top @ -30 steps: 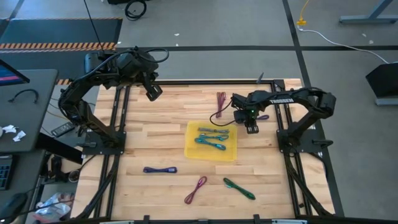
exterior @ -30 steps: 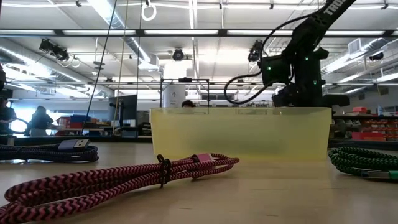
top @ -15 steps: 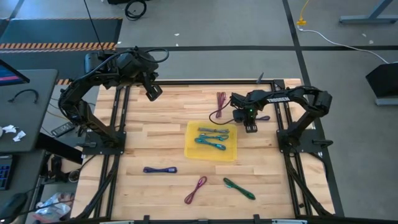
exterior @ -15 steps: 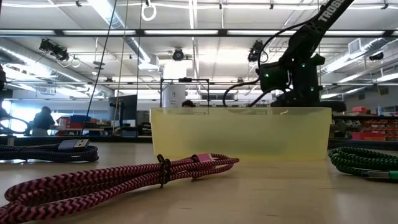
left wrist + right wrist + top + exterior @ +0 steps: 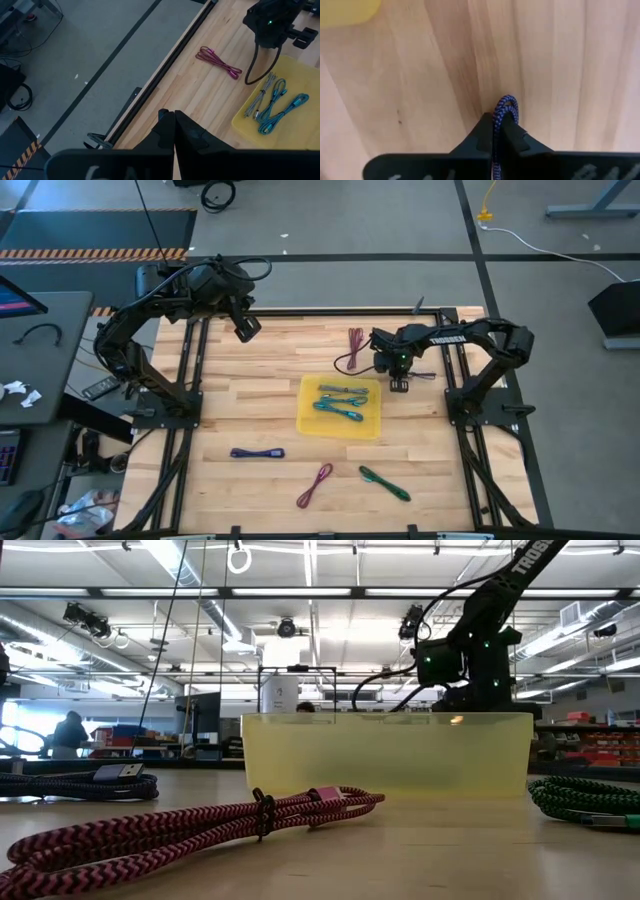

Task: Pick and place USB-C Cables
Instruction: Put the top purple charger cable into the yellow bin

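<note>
- The right gripper point(image 5: 400, 385) is down at the table on the right side, just right of the yellow tray point(image 5: 310, 422)'s far right corner. Its fingers are pressed together on a blue-purple braided cable point(image 5: 505, 111); the right wrist view shows the cable's looped end poking out just past the fingertips, lying on the wood.
- That cable lies level along the table, so its long axis runs across the way the gripper points. In the high view a short purple length point(image 5: 424, 368) shows beside the gripper, on the side away from the tray.
- The relation that matters for the next move: the tray lies just to the left of the pinched cable and slightly nearer. I judge a lift and a short carry leftward over the tray wall would be enough.
- The tray already holds a grey cable point(image 5: 343, 389) and two teal cables point(image 5: 340, 407).
- Loose on the table: a maroon cable point(image 5: 352, 348) far of the tray, a purple cable point(image 5: 258, 452) near left, a magenta cable point(image 5: 314, 484) and a green cable point(image 5: 384, 482) near the front edge.
- The left gripper point(image 5: 247, 327) waits high at the far left, fingers closed on nothing, well apart from every cable. The right arm is clearly the closer one to the tray.
</note>
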